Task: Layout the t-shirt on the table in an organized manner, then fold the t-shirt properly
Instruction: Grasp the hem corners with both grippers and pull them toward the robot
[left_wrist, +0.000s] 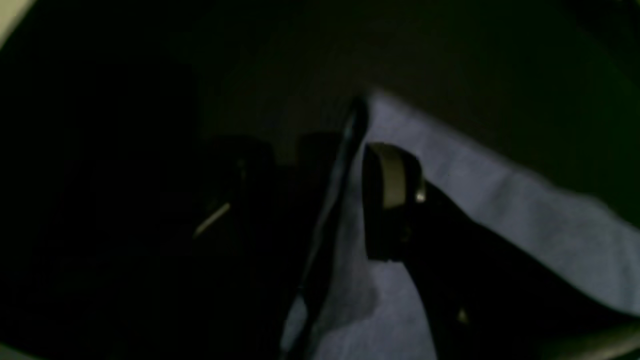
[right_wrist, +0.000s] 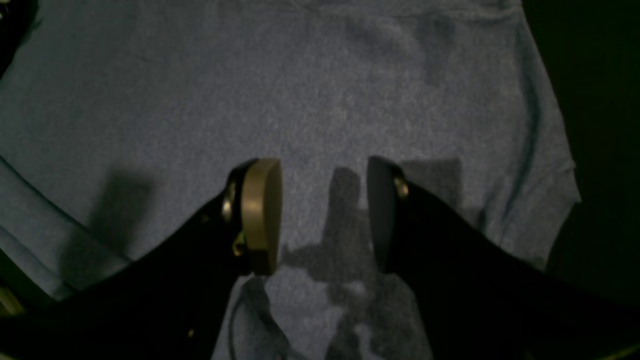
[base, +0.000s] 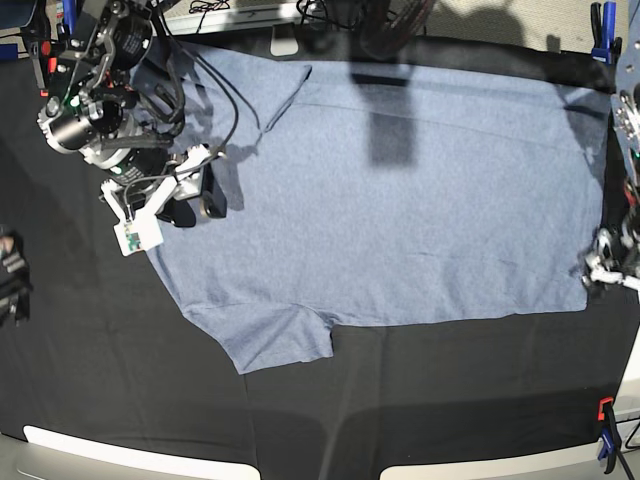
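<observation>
In the left wrist view, nearest the lens, the left end effector (left_wrist: 300, 200) fills the middle of a very dark picture. One black finger with a pale pad (left_wrist: 392, 175) is plain on the right; the other finger is only a faint shape in the gloom at left, so the two stand well apart. Between them rises a thin dark edge which cannot be identified. Behind the lit finger lies a corner of the light heathered blue-grey cotton t-shirt (left_wrist: 500, 200), its edge running diagonally against the black cloth counter (left_wrist: 500, 75).

The right wrist view is brighter. The right end effector (right_wrist: 325, 215) hovers over the shirt fabric (right_wrist: 250, 75) with its jaws apart and nothing between them but cloth below; a tan pad (right_wrist: 260, 210) faces inward on the left finger. Shadows of the fingers fall on the fabric. A folded seam shows at lower left, and the shirt's edge meets the black counter (right_wrist: 600, 100) at right.

Only the base view gives the whole layout. The shirt (base: 400, 220) lies spread flat across the black counter (base: 100, 380), plain side up, one short sleeve (base: 270, 340) pointing toward the near edge and another at the far edge. The right end effector (base: 195, 195) is over the shirt's left end, the left end effector (base: 605, 268) at its lower right corner. Blue and red clamps (base: 603, 30) grip the counter's edges.
</observation>
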